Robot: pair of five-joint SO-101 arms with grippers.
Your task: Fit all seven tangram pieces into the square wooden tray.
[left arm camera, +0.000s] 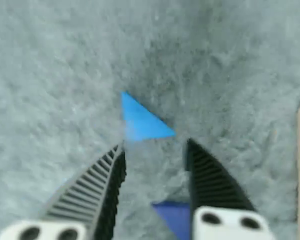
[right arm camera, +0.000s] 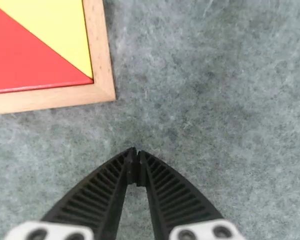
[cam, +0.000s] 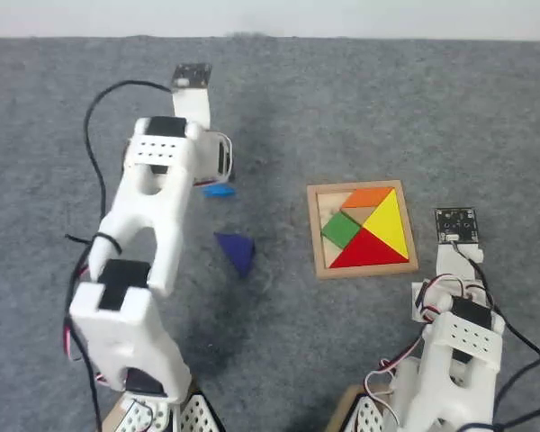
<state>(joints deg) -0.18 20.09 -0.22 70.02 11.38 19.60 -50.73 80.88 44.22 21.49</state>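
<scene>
Hovering over the grey felt tabletop (cam: 342, 108), the left claw (left arm camera: 155, 145) is released, its fingers spread. The light blue triangle (left arm camera: 142, 122) lies just ahead of their tips, and the dark blue piece (cam: 237, 250) is near but apart, with bare felt round both. Further right, the square wooden tray (cam: 316, 225) holds an orange piece (cam: 367, 195), green square (cam: 340, 229), yellow triangle (cam: 389, 223) and red triangle (cam: 367, 247), with bare wood showing between them. Just off the tray's corner, the right claw (right arm camera: 135, 152) is clenched on nothing, with open felt around it.

2 white plastic arms (cam: 148, 225), blk servos (cam: 124, 281), blk cables (cam: 88, 126), ribbed blk fingers (left arm camera: 97, 192)
</scene>
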